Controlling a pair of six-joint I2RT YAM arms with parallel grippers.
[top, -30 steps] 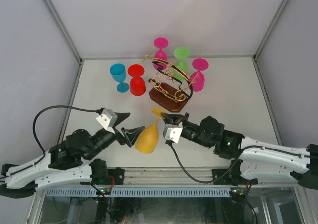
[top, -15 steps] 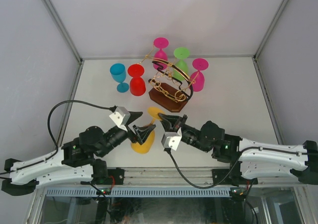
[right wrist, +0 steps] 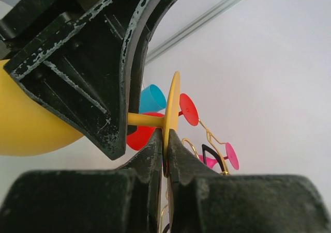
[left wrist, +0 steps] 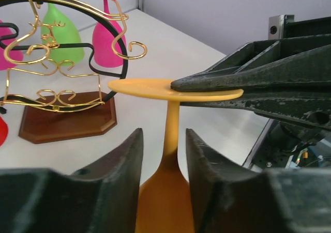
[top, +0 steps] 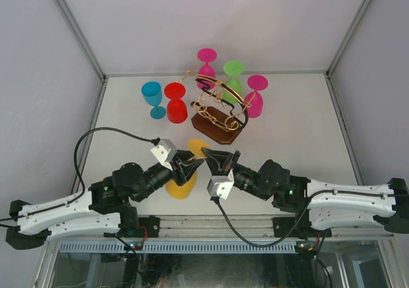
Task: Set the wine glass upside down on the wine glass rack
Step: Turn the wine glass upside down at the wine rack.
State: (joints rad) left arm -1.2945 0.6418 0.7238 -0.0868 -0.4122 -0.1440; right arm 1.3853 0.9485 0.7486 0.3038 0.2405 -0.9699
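The yellow wine glass hangs tilted above the table's near middle, with its foot toward the rack. My right gripper is shut on the rim of that flat foot; in the right wrist view both fingers pinch the disc edge-on. My left gripper straddles the stem just above the bowl. Its fingers are half closed, and a gap shows on each side of the stem. The wine glass rack, gold wire on a brown base, stands just beyond both grippers.
Two pink glasses, a green one and a red one hang upside down on the rack. A blue glass stands on the table left of it. Grey walls enclose the table.
My left arm has swung right to the yellow glass and its jaws have narrowed around the stem. The right gripper, still holding the foot, has shifted the glass slightly nearer.
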